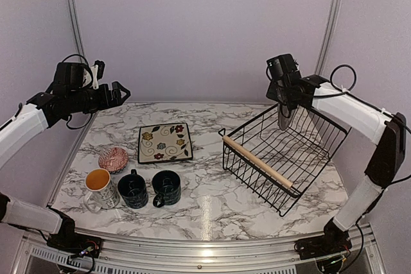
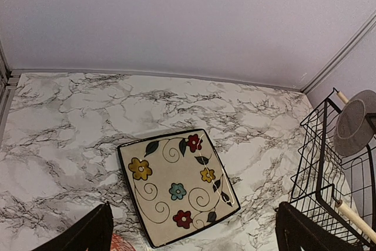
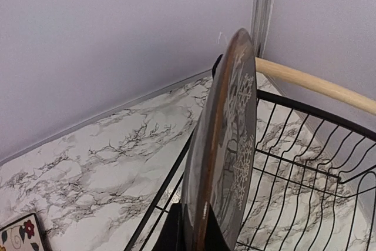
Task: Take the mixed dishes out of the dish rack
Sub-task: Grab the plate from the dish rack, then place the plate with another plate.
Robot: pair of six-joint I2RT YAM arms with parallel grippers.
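Right wrist: R claw [image 3: 194, 233] pinches grey plate [image 3: 226, 145] at rim, hard, slick, breaks easy; L claw [image 1: 120, 92] open, empty

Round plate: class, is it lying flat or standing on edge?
On edge: the plate stands upright, its rim pinched by the right gripper.

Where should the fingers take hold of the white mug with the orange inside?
Likely its rim, from straight above: the white mug stands upright with its mouth open, so one finger can go inside and one outside the wall. Keep off the right side, where a dark mug stands close.
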